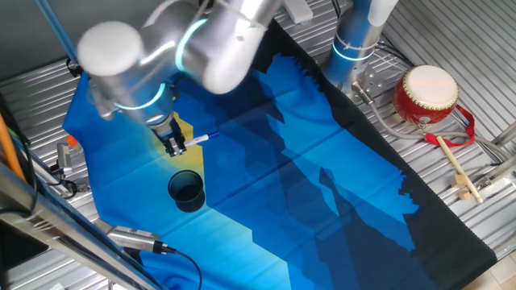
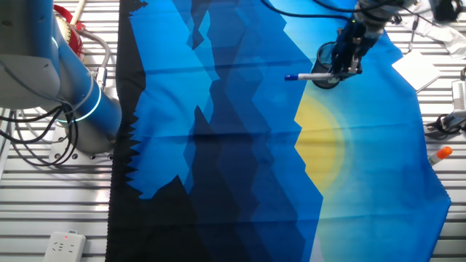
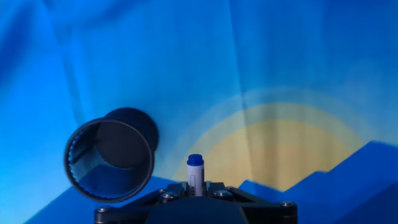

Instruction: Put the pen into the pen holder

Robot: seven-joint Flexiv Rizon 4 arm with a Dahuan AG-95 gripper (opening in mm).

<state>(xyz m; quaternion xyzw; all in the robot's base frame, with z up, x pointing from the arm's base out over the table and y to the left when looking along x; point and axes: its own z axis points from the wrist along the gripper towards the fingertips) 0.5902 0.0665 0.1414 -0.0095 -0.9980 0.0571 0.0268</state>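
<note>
My gripper (image 1: pixel 175 146) is shut on the pen (image 1: pixel 199 139), a slim white marker that sticks out level to one side above the cloth. In the other fixed view the pen (image 2: pixel 309 76) shows its blue tip pointing left from the gripper (image 2: pixel 344 67). In the hand view the pen (image 3: pixel 195 174) stands up between the jaws of the gripper (image 3: pixel 196 188), blue tip on top. The pen holder (image 1: pixel 186 191), a dark round cup, stands upright on the cloth just in front of the gripper. The hand view has the pen holder (image 3: pixel 112 158) to the left of the pen, mouth open.
A blue and yellow cloth (image 1: pixel 266 161) covers the table. A red-and-cream drum (image 1: pixel 426 93) and a wooden drumstick (image 1: pixel 459 171) lie at the far right. A second arm's base (image 2: pixel 69 94) stands at the cloth's edge. An orange-capped item (image 2: pixel 439 154) lies off the cloth.
</note>
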